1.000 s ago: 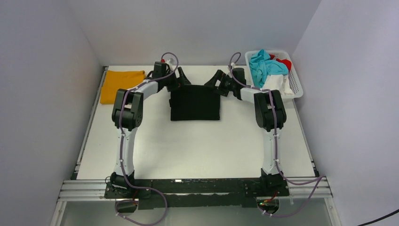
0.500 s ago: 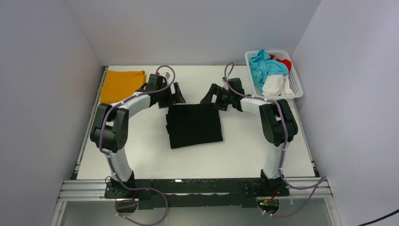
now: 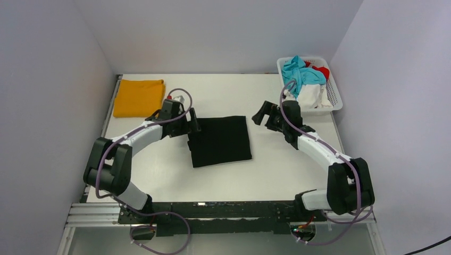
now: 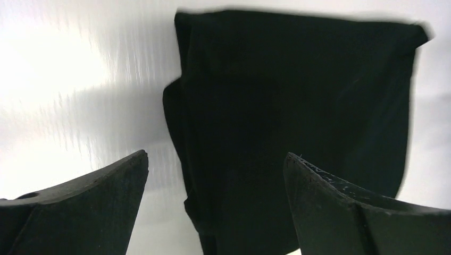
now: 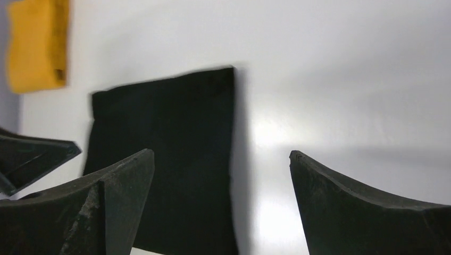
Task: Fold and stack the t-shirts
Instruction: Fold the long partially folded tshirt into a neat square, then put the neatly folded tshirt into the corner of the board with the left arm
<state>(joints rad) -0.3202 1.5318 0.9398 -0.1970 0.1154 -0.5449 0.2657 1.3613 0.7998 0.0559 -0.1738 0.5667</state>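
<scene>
We see the black, square-folded cloth t-shirt (image 3: 219,139) lying flat near the middle of the white table (image 3: 213,178), its edges slightly skewed to the table's sides. The left gripper (image 3: 192,126) sits at the shirt's far left corner. In the left wrist view the black cloth (image 4: 298,106) fills the space beyond its 2 dark fingers (image 4: 95,186), with the left folded edge running between them. The jaws are spread wide with nothing between them, and we cannot tell whether they touch the cloth.

The right gripper (image 3: 262,114) is off the shirt's far right corner, apart from it and over bare table. Its wrist view shows the black shirt (image 5: 170,159) ahead and to the left of its fingers (image 5: 367,207). These jaws are also wide apart and hold nothing.

The orange-yellow folded cloth t-shirt (image 3: 139,98) lies in the far left corner of the table, well apart from both grippers. The white plastic lattice basket (image 3: 335,95) in the far right corner holds crumpled teal, white and red cloth.
</scene>
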